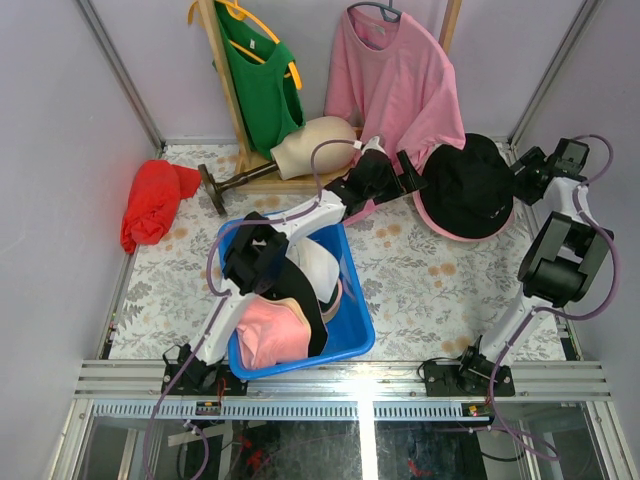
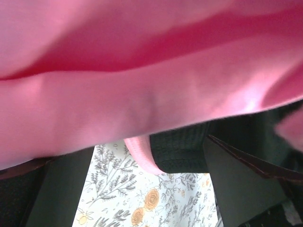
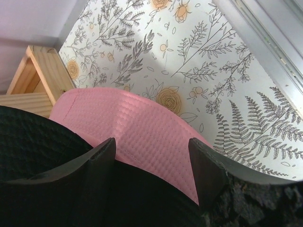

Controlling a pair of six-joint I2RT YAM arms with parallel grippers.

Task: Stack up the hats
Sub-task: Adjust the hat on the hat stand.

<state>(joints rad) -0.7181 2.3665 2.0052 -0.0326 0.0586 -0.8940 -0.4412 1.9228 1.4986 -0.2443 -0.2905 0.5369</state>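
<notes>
A black hat (image 1: 470, 185) lies on top of a pink hat (image 1: 440, 228) at the back right of the table. My left gripper (image 1: 408, 175) is at their left edge, under the hem of a hanging pink shirt (image 1: 395, 80). It is open, and between its fingers I see the black hat's edge (image 2: 182, 146) and the pink brim (image 2: 139, 153). My right gripper (image 1: 528, 172) is at the stack's right edge. It is open (image 3: 151, 151) over the pink brim (image 3: 142, 127), with black fabric (image 3: 142, 198) below. More hats, pink (image 1: 270, 335), white (image 1: 315, 262) and black, fill a blue bin (image 1: 358, 335).
A red cloth bundle (image 1: 150, 205) lies at the back left. A cream mannequin head (image 1: 315, 145) lies on its side by a wooden rack (image 1: 232, 110) with a green top (image 1: 262, 85). The pink shirt (image 2: 142, 71) fills most of the left wrist view.
</notes>
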